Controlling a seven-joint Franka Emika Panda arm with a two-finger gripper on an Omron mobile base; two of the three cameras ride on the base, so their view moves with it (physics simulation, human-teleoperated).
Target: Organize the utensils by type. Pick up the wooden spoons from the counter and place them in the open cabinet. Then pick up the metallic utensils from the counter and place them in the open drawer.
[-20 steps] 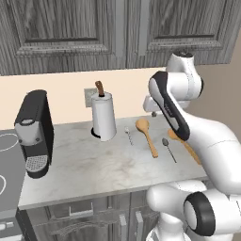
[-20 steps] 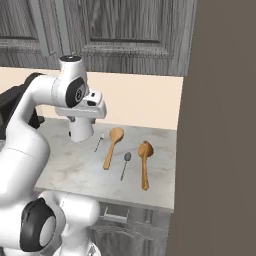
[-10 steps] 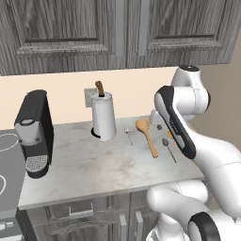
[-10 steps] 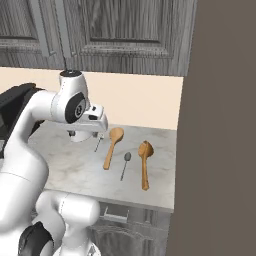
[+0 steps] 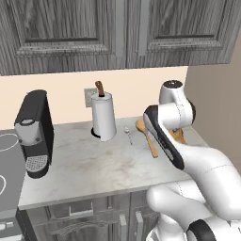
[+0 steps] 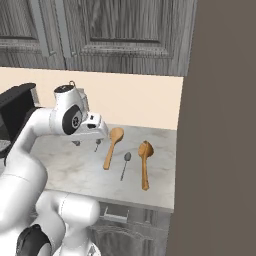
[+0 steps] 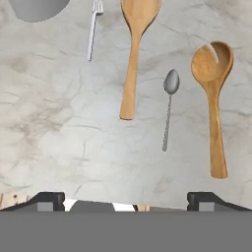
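Note:
Two wooden spoons lie on the grey marbled counter point(image 7: 59, 128): a plain one point(image 7: 132, 59) point(image 6: 112, 147) point(image 5: 148, 136) and a slotted one point(image 7: 212, 98) point(image 6: 144, 162). Between them rests a small silver spoon point(image 7: 169, 106) point(image 6: 125, 164). A silver fork point(image 7: 93, 29) point(image 5: 128, 134) lies left of the plain wooden spoon. My gripper point(image 7: 126, 201) hovers over the counter in front of the handle ends, open, with nothing between its fingertips point(image 7: 47, 199). The dark wood-grain cabinet doors point(image 5: 117, 33) above the counter look shut. A drawer point(image 6: 116, 212) below the counter edge looks shut.
A white paper-towel roll point(image 5: 103, 117) on a holder stands at the back beside the fork. A black coffee machine point(image 5: 33, 132) sits at the counter's left end, with a stove top point(image 5: 5, 160) beyond it. A brown wall point(image 6: 220, 125) closes off the right side.
The arm has sunk lower and folded over the counter, and the jaws have spread a little wider. The utensils have not moved.

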